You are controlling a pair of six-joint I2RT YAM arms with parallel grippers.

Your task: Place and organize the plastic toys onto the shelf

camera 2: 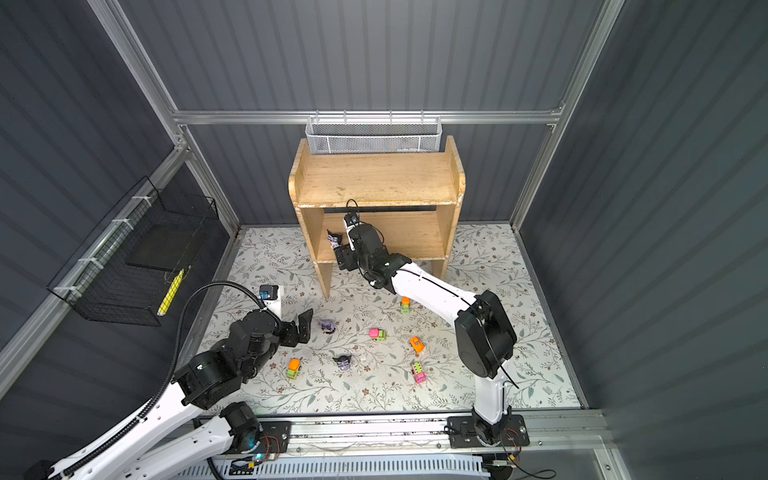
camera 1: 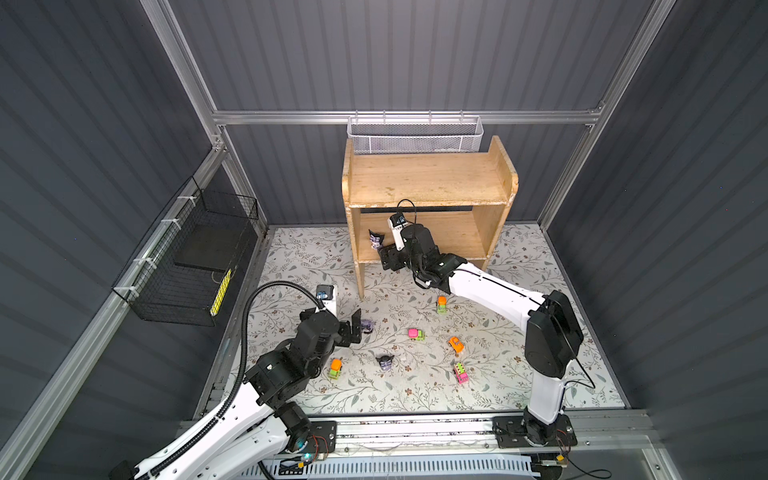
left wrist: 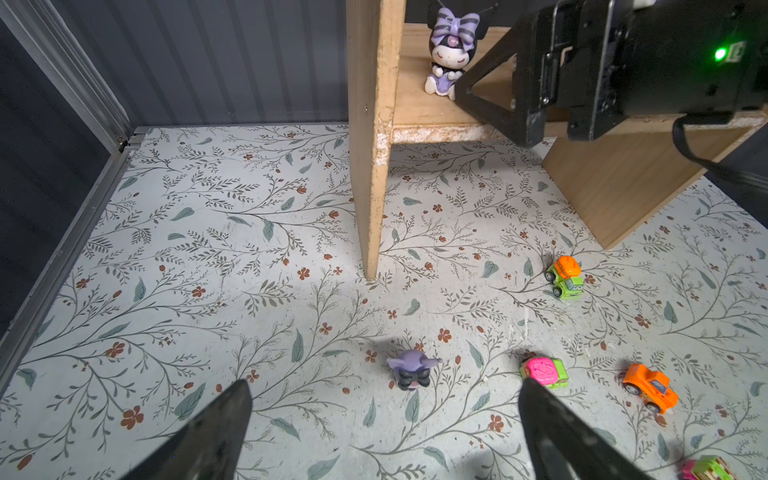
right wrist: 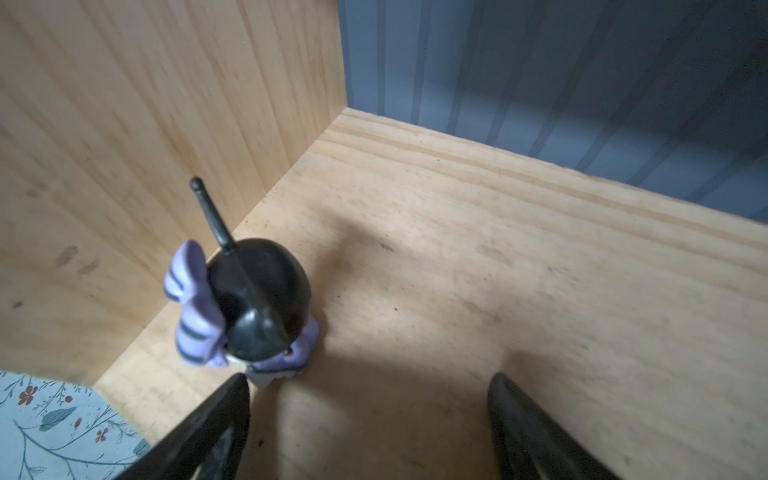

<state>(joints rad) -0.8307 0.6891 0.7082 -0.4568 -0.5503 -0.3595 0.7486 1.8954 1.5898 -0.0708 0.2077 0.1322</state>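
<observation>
Left claw (left wrist: pixel 384 386) gaped beside toppled figurine (left wrist: pixel 411 372) on mat (left wrist: pixel 249 249): light, rigid, probably slick; pinch head, not ears. Right claw (right wrist: pixel 369 378) gaped too.

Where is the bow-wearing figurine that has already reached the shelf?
In both top views the figurine stands on the lower tier of the shelf, by its left side panel, beside the open right pincer.

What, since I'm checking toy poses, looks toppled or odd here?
One lilac figurine on the floral mat, beside the pink car, lies tipped over rather than standing, unlike the upright figurine on the shelf lower tier. The shelf's front edge also looks chipped.
</observation>
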